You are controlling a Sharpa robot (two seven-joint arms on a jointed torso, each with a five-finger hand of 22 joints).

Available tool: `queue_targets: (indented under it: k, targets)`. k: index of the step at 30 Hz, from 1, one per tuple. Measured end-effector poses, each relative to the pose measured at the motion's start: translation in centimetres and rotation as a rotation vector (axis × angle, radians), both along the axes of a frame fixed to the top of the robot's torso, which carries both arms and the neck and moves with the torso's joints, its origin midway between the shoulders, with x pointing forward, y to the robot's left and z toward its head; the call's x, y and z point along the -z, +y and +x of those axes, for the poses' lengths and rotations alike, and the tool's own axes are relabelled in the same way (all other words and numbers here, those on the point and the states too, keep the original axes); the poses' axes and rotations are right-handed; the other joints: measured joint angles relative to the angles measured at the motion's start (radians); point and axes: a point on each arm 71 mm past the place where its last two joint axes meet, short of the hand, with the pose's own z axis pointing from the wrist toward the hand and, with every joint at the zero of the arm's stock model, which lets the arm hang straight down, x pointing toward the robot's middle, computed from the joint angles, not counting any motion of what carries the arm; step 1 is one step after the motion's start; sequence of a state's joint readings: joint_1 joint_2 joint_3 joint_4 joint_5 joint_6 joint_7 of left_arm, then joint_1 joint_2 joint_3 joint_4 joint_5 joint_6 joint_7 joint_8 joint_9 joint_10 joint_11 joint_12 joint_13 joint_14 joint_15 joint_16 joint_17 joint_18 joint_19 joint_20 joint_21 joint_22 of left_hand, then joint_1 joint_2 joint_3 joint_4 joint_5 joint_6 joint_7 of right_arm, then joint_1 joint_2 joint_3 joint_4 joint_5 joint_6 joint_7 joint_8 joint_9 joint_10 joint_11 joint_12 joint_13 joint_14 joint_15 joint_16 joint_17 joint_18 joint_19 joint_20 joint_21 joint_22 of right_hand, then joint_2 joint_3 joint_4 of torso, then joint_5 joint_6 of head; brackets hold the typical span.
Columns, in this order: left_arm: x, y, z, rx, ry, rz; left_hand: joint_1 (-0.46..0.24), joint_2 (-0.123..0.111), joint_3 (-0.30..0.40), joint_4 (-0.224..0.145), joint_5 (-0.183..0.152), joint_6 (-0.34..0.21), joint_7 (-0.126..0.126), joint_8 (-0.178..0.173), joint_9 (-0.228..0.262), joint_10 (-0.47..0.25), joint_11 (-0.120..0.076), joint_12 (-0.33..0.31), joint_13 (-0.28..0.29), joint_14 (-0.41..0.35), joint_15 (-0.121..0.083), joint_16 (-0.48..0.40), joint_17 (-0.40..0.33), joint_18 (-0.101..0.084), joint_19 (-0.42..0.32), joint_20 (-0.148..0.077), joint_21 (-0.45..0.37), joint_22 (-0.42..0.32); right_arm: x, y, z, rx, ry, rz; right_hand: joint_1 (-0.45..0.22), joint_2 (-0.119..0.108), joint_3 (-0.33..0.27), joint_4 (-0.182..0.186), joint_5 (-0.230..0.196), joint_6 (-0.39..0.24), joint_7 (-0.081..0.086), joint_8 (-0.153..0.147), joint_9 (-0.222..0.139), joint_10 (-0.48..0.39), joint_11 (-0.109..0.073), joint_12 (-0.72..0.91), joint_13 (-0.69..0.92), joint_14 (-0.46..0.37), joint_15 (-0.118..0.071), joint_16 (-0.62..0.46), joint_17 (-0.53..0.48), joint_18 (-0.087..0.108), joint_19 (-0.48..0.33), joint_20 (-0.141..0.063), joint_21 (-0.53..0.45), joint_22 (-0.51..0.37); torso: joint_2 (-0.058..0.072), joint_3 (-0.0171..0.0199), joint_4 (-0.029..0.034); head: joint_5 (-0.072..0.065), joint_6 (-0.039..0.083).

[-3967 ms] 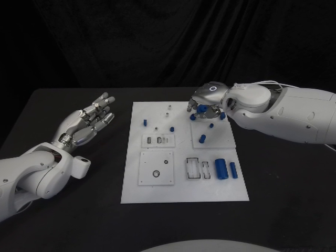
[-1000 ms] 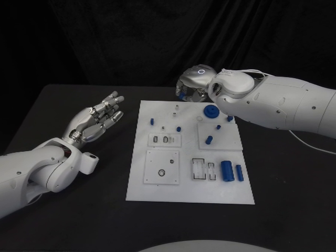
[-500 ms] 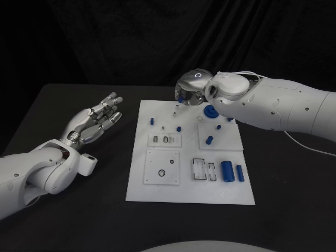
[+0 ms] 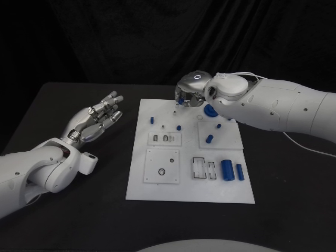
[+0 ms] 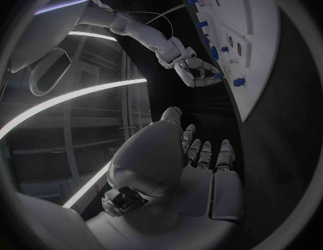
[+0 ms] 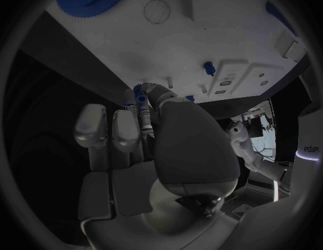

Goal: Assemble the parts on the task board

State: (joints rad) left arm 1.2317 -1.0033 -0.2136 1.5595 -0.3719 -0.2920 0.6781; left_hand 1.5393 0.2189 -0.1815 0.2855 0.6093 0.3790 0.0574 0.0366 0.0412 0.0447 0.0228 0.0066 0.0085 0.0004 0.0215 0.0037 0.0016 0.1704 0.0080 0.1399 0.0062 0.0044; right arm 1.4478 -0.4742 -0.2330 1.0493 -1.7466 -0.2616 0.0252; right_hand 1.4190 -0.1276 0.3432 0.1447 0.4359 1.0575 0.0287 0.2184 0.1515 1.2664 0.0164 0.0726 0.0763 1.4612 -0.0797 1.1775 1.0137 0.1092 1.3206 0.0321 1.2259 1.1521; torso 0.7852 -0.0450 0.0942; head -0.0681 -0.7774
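Two hands show in the head view: the right hand (image 4: 189, 96) has swung from the blue gear (image 4: 211, 111) to the far edge of the task board (image 4: 185, 186), while the left hand (image 4: 94, 122) hovers spread and empty over the table (image 4: 77, 220). In the left wrist view, its fingers (image 5: 203, 153) lie straight. In the right wrist view, curled fingers (image 6: 137, 108) seem to pinch a small blue part (image 6: 139, 91), probably bound for a peg.

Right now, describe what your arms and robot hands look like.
Both arms have smooth, rounded white shells. The left robot hand and the right robot hand are silver metal with many fingers. A thin white cable loops over the right arm, and a glowing ring marks the back of its hand.
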Motion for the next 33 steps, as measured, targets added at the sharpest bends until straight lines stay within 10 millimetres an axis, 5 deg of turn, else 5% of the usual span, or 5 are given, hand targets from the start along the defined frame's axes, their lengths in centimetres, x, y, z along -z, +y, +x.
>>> queue_targets:
  k: [33]
  targets:
    - [0.06,-0.29,0.13,0.01,0.002,-0.002,0.004,0.004,0.003,-0.003,0.0,0.0,0.0,0.0,0.0,0.0,0.0,0.0,0.0,-0.002,0.002,0.0,-0.001,0.0,-0.004,0.003,0.0,0.0,0.66,0.78,0.16,-0.001,0.022,0.011,-0.005,0.003,0.003,0.008,0.005,-0.012,0.017,-0.018,0.001,-0.025,0.008,-0.006,0.0,-0.007,0.007,-0.005,-0.004,0.0,0.0,0.0,0.0,0.006,-0.003,-0.0046,0.0058,-0.008,-0.007]
